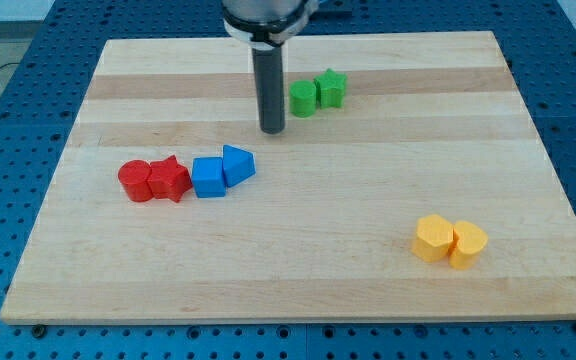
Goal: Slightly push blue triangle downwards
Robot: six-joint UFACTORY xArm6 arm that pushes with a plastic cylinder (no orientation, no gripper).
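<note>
Blue triangle [238, 164]: left-centre of surface [368, 280], touching blue cube [208, 177] on its left.
My tip [272, 130]: just beyond the triangle, far side, slightly right, apart.
Claw: none fitted; state cannot be told.
Progress: push apparently not begun; contact and short nearward shove remain.
</note>
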